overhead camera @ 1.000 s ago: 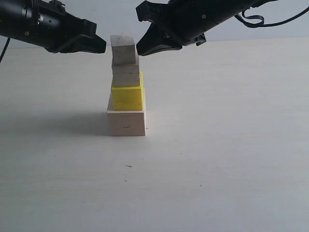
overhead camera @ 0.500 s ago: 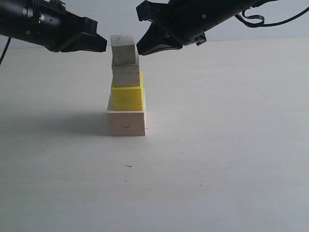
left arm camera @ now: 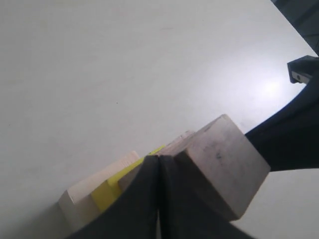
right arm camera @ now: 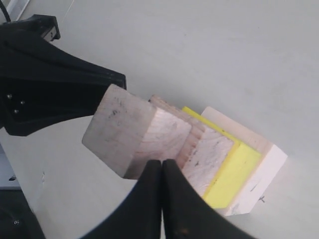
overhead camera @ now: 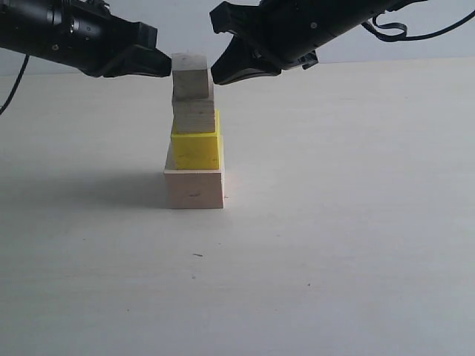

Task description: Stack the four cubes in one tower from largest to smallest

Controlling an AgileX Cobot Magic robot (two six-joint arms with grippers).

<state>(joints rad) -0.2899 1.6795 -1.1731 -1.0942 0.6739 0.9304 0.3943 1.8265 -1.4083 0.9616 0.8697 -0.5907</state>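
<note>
Four-cube tower (overhead camera: 195, 152) standing on table (overhead camera: 334, 222).
Left jaws pressed together, tip at top cube (overhead camera: 191, 76); right jaws pressed together, just beside it.

A pale, matt tabletop (overhead camera: 334, 259) runs back to a plain light-grey wall (overhead camera: 182, 26). A short dark fleck (overhead camera: 197, 255) and a smaller speck (overhead camera: 309, 284) mark the near surface, well apart. A soft shadow (overhead camera: 89, 189) lies across the left side; a bright patch of glare (left arm camera: 271, 88) shows in the left wrist view.
</note>
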